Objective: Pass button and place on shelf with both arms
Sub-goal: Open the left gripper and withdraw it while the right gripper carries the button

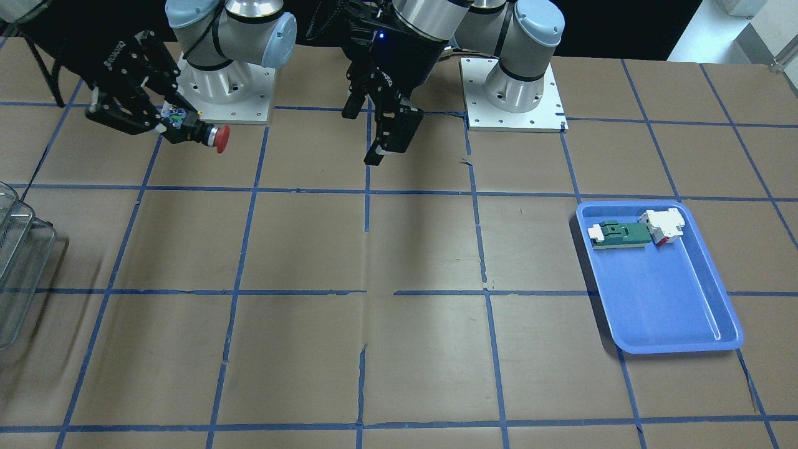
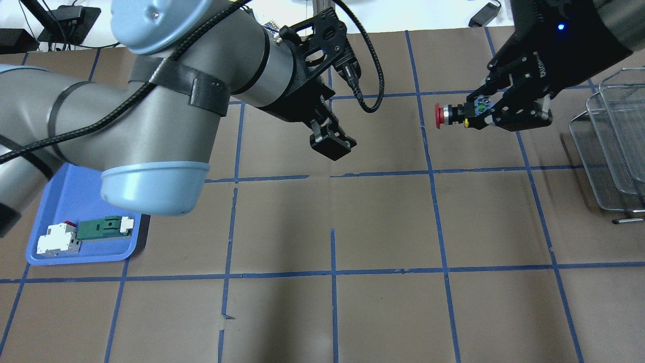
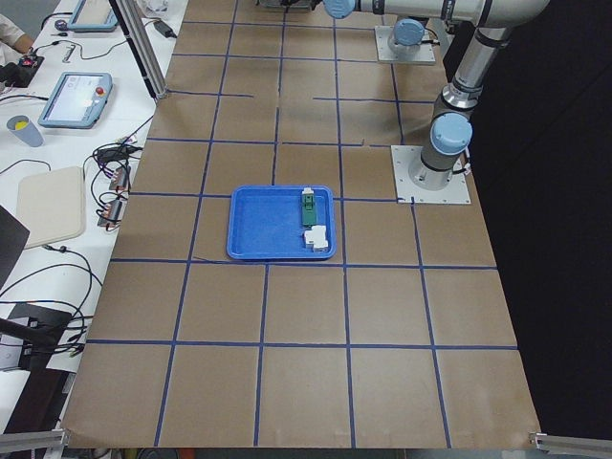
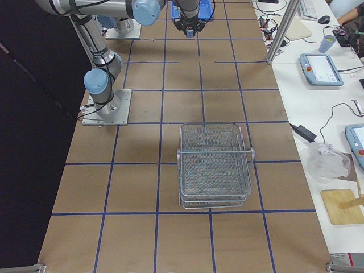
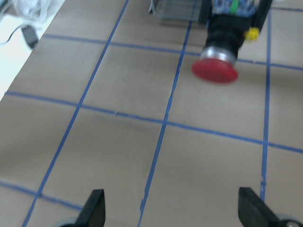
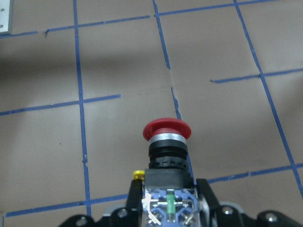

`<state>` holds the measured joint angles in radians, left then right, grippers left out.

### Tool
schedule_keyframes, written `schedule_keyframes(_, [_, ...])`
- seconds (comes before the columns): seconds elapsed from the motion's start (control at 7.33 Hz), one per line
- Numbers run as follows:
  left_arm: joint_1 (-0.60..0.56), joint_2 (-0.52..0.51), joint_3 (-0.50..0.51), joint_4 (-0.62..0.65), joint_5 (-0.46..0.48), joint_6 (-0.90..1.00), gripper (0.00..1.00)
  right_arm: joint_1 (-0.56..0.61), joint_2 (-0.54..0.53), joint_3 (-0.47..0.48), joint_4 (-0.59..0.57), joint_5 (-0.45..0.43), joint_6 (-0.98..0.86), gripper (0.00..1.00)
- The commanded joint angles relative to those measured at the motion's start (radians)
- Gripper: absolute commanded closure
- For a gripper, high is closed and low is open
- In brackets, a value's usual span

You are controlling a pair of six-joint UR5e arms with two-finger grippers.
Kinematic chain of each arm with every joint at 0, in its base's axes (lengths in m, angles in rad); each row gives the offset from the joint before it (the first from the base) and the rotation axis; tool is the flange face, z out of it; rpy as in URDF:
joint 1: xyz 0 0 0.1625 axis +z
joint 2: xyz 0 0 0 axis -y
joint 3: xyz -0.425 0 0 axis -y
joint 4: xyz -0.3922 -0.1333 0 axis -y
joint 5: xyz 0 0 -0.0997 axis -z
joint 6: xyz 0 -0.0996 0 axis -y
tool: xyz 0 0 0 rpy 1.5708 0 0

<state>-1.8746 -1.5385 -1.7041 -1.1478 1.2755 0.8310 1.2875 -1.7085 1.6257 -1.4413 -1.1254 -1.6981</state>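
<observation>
we are judging the pass as done: our right end effector is clamping the button by its rear block, with the red cap pointing toward the left arm and the part hanging in the air above the bench. our left end effector is hovering near mid-bench, fingers spread and empty. the placing is what we are counting as left: the shelf is sitting on the right arm's outer side, apart from the button.
</observation>
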Motion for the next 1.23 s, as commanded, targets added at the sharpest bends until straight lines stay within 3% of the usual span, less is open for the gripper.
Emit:
schedule_keyframes(0.0, [0.101,0.041,0.026,-0.174,0.091,-0.151,0.00,-0.153,0.001,-0.030,-0.004,-0.091,0.000,1.00])
schedule_keyframes(0.27, [0.201,0.049,0.096,-0.327,0.242,-0.223,0.00,-0.233,0.023,-0.053,-0.036,-0.129,0.014,1.00])
schedule_keyframes(0.55, [0.254,0.057,0.119,-0.444,0.265,-0.348,0.00,-0.313,0.042,-0.050,-0.129,-0.197,0.037,1.00])
schedule_keyframes(0.82, [0.276,0.066,0.095,-0.444,0.281,-0.343,0.00,-0.422,0.088,-0.046,-0.221,-0.224,0.049,1.00])
schedule_keyframes(1.09, [0.287,0.060,0.086,-0.435,0.384,-0.431,0.00,-0.464,0.147,-0.044,-0.296,-0.253,0.288,1.00])
